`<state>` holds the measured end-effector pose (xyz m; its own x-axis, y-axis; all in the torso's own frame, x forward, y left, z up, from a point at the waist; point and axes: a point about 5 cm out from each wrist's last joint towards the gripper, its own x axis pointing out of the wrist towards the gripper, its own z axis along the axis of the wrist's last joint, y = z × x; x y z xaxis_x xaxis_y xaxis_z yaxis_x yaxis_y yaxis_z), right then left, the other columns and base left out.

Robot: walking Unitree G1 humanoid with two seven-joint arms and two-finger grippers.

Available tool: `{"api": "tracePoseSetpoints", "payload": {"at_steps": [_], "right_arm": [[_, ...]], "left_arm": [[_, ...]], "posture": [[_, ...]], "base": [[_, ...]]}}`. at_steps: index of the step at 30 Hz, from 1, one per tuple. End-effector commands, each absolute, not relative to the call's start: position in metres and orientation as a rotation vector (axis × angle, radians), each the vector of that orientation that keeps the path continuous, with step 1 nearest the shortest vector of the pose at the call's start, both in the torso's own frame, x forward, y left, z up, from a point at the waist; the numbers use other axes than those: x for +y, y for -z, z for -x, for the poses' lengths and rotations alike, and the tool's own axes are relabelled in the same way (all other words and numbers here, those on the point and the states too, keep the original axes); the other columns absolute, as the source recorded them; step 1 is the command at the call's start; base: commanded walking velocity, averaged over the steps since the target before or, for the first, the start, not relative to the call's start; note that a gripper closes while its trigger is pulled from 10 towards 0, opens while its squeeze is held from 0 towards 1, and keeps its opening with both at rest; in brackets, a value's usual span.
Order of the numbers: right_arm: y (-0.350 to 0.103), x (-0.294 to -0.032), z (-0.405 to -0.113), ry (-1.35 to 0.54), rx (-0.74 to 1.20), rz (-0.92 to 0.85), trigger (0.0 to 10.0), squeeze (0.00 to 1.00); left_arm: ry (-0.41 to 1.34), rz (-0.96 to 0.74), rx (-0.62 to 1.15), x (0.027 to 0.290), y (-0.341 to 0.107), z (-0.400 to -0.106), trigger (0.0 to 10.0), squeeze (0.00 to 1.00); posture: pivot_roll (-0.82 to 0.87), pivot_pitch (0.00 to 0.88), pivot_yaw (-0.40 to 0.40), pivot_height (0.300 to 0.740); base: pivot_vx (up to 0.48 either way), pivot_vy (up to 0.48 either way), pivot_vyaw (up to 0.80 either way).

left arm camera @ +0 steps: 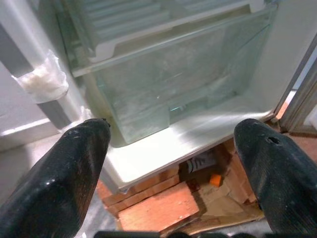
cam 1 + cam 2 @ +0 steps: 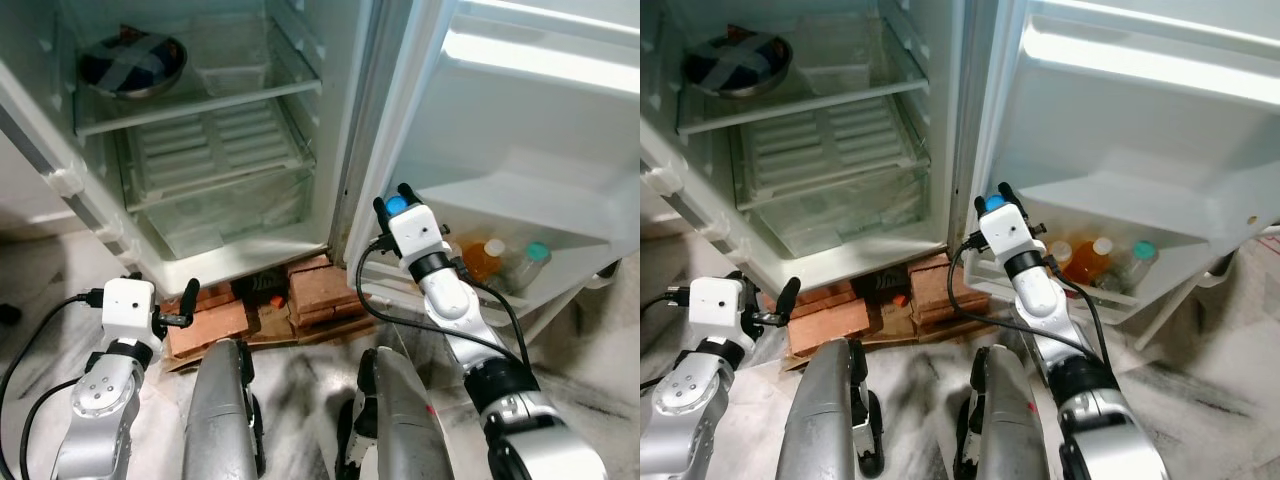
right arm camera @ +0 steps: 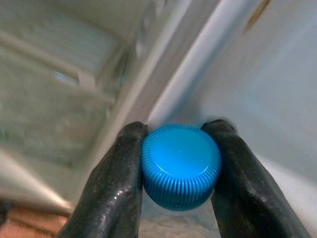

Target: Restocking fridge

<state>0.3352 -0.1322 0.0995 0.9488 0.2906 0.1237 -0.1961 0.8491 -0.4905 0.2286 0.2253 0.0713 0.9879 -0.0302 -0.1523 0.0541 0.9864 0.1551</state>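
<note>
I had the right gripper (image 3: 179, 168) clamped on a blue-capped bottle (image 3: 181, 164) beside the door shelf (image 2: 560, 235). The ribbed cap gripped well; the bottle probably hung heavy. The left gripper (image 1: 173, 148) hung open, empty.

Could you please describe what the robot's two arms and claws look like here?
Both arms are silver with rounded grey joints, each ending in a white boxy wrist block. Black cables loop from each block back along the arm. The left claw and the right claw each carry two long black fingers, glossy, smooth and rounded at the tips.
</note>
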Motion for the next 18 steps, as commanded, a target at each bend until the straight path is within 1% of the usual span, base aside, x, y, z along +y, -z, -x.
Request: {"api": "tracePoseSetpoints", "payload": {"at_steps": [1,3,7,9,13,18], "right_arm": [[-0.088,-0.137,-0.337,-0.244,-0.124,0.524,10.0,0.00],[-0.088,-0.138,-0.339,-0.235,-0.113,0.509,10.0,0.00],[-0.093,-0.138,-0.350,-0.196,-0.065,0.414,10.0,0.00],[-0.088,-0.140,-0.352,-0.157,0.002,0.326,10.0,0.00],[-0.079,-0.138,-0.351,-0.142,0.070,0.273,10.0,0.00],[-0.065,-0.138,-0.345,-0.126,0.143,0.221,10.0,0.00]], "left_arm": [[0.040,-0.182,0.153,0.228,-0.075,-0.223,10.0,0.00],[0.041,-0.192,0.149,0.228,-0.077,-0.221,10.0,0.00],[0.029,-0.228,0.145,0.234,-0.081,-0.211,10.0,0.00],[0.010,-0.232,0.157,0.240,-0.081,-0.206,10.0,0.00],[0.005,-0.238,0.164,0.242,-0.082,-0.202,10.0,0.00],[0.019,-0.242,0.167,0.238,-0.084,-0.204,10.0,0.00]], "posture": [[0.18,0.266,-0.037,0.597],[0.19,0.269,-0.039,0.597],[0.21,0.295,-0.049,0.597],[0.22,0.304,-0.050,0.597],[0.23,0.316,-0.048,0.597],[0.22,0.317,-0.042,0.597]], "base": [[0.000,0.000,0.00],[0.000,0.000,0.00],[0.000,0.000,0.00],[0.000,0.000,0.00],[0.000,0.000,0.00],[0.000,0.000,0.00]]}}
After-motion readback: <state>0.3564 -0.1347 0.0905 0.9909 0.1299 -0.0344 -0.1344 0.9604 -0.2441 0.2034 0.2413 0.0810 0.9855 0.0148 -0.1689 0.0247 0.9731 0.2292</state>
